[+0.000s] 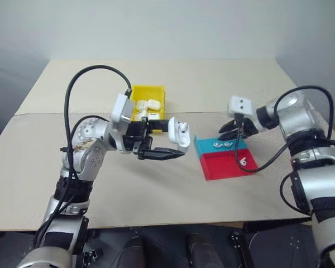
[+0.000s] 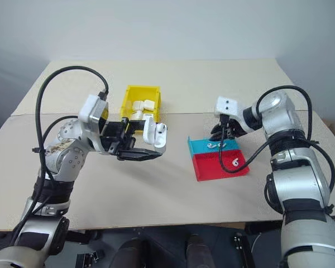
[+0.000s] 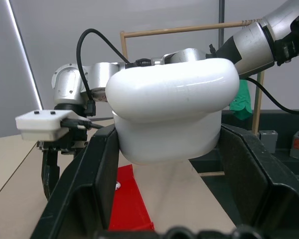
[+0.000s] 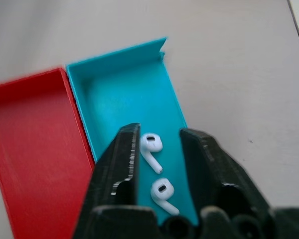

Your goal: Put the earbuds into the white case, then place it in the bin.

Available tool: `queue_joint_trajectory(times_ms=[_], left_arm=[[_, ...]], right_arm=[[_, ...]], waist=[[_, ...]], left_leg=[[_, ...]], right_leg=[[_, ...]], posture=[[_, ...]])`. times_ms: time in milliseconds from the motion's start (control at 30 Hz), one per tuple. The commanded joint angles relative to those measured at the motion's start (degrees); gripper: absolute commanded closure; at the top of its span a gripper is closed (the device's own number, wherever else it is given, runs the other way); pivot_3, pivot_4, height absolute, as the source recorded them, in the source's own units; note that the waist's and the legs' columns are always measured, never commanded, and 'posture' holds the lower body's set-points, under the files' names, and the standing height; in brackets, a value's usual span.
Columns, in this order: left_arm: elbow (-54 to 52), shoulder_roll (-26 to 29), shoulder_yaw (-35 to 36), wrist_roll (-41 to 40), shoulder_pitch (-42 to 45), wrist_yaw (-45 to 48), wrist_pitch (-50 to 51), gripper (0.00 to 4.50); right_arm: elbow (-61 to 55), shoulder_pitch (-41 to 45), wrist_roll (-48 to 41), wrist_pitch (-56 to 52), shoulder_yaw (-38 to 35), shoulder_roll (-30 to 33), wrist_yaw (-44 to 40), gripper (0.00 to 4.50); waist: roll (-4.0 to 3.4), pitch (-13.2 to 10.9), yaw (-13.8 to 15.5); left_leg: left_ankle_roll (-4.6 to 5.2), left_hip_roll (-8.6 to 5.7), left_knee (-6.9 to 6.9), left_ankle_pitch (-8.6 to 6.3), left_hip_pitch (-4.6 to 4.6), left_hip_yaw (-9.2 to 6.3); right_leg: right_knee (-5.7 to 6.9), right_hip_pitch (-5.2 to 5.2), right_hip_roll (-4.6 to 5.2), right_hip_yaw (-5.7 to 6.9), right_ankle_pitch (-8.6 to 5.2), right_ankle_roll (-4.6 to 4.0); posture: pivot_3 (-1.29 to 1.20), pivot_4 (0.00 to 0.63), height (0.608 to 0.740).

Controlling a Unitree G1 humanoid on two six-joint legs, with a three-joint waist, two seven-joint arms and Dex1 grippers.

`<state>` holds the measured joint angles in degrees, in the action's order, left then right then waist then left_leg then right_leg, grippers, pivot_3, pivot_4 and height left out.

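Note:
My left gripper (image 1: 166,139) is shut on the white case (image 1: 178,133) and holds it in the air over the table with its lid flipped open. In the left wrist view the case (image 3: 174,109) sits between the black fingers (image 3: 94,169). Two earbuds (image 4: 150,144) lie in the teal half of the tray (image 1: 204,148). A third earbud (image 1: 243,161) lies in the red half. My right gripper (image 4: 157,130) hovers open just above the two teal-side earbuds, holding nothing. The yellow bin (image 1: 135,94) stands behind the left gripper.
Several white cases (image 1: 147,105) lie inside the bin. The teal-and-red tray (image 2: 218,170) sits right of centre on the tan table. A black cable loops above the left arm (image 1: 89,70). The table's front edge (image 1: 156,223) is close.

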<state>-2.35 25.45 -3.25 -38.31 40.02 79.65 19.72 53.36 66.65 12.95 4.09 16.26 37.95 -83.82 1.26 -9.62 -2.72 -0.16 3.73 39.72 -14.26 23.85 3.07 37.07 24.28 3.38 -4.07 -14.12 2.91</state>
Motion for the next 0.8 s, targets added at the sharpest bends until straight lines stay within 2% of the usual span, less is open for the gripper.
queue_joint_trajectory(times_ms=[33, 267, 533, 800], left_arm=[[-1.7, -0.1, 0.7, -0.3, 0.7, -0.2, -0.9, 1.75], [-6.6, 0.8, 1.7, -0.9, -3.2, -3.1, -0.1, 1.75], [-10.2, 2.1, 2.8, -1.6, -5.9, -5.8, 0.7, 1.75], [-11.5, 2.9, 3.2, -2.0, -7.0, -6.8, 1.0, 1.75]], right_arm=[[2.0, 4.1, 5.4, 8.8, 4.4, -0.1, 2.9, 1.68], [13.5, 9.7, 11.7, 18.6, 10.2, -4.0, 5.1, 1.68], [19.6, 11.3, 16.0, 21.5, 12.8, -5.7, 7.7, 1.68], [21.2, 10.9, 16.8, 20.1, 12.3, -7.5, 11.0, 1.68]], waist=[[-0.01, 0.0, -0.2], [-0.02, 0.0, 0.0], [-0.03, 0.0, 0.3], [-0.03, 0.0, 0.1]], left_leg=[[0.00, 0.00, -0.01, 0.00, -0.01, 0.01], [-0.01, 0.00, -0.01, 0.00, -0.01, 0.01], [-0.02, 0.00, 0.00, 0.01, -0.01, 0.01], [-0.03, 0.01, 0.00, 0.02, -0.03, 0.01]], right_leg=[[0.01, 0.00, 0.00, -0.02, 0.00, 0.00], [0.02, 0.00, 0.02, -0.02, 0.00, 0.00], [0.02, -0.02, 0.04, 0.01, 0.00, 0.00], [0.04, -0.01, 0.03, 0.00, 0.00, -0.01]], posture=[[0.00, 0.150, 0.740], [0.00, 0.150, 0.740], [0.00, 0.150, 0.740], [0.00, 0.150, 0.740]])
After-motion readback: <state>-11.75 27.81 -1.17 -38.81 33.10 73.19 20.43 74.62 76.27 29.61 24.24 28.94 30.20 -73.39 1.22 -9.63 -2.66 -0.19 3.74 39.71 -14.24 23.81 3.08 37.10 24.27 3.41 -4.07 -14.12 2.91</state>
